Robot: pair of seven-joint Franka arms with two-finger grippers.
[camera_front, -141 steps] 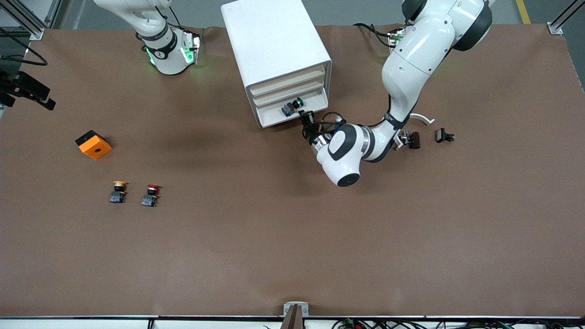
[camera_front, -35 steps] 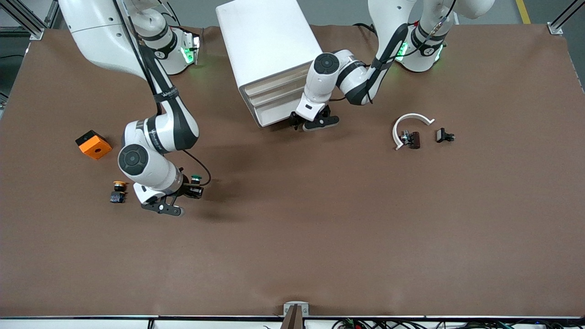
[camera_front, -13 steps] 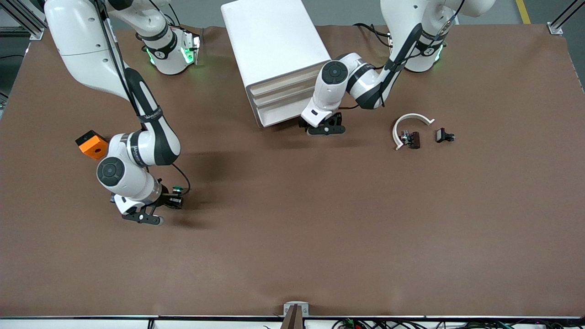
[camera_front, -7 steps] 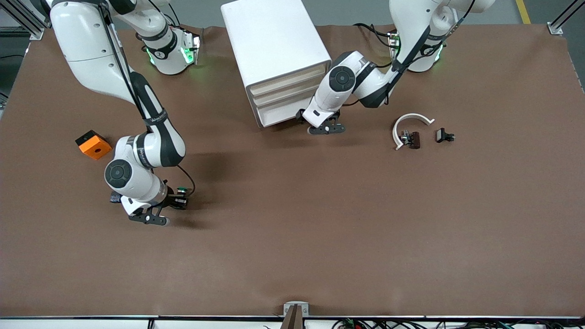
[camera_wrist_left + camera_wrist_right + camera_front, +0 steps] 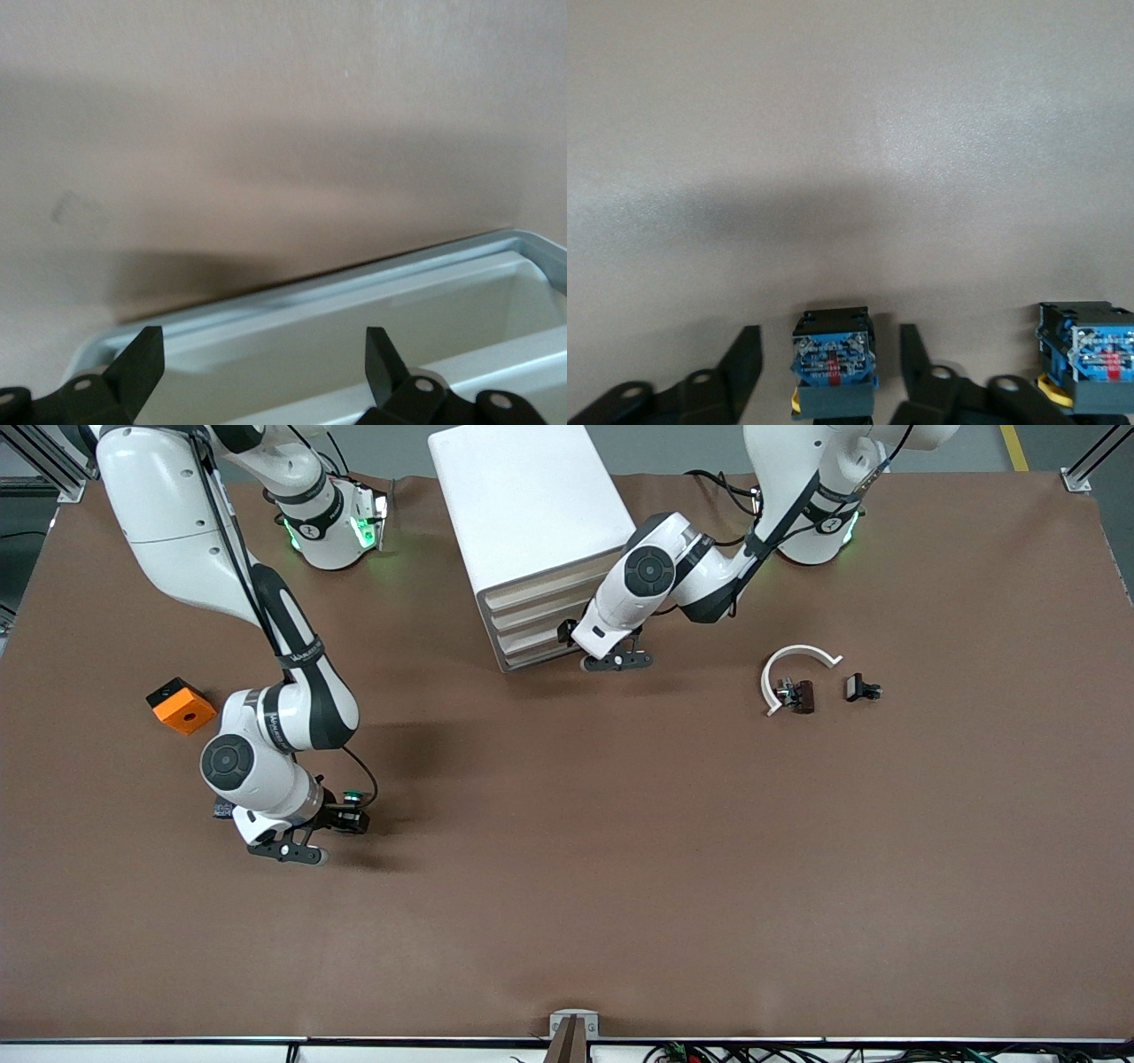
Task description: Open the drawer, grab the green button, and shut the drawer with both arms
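At the shut drawer (image 5: 292, 305) the left pincer (image 5: 261, 350) gapes wide; the right pincer (image 5: 828, 341) straddles the button (image 5: 354, 794), parted.

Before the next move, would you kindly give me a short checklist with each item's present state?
1. Green button let go: ok, the right tool is open, with a gap on each side of it.
2. Button down on the table, beside a second button: ok.
3. Left tool open at the drawer: ok.
4. Drawer shut: ok, the left wrist view shows the drawer's closed front.
5. Rest of the drawer free of parts: cannot tell.
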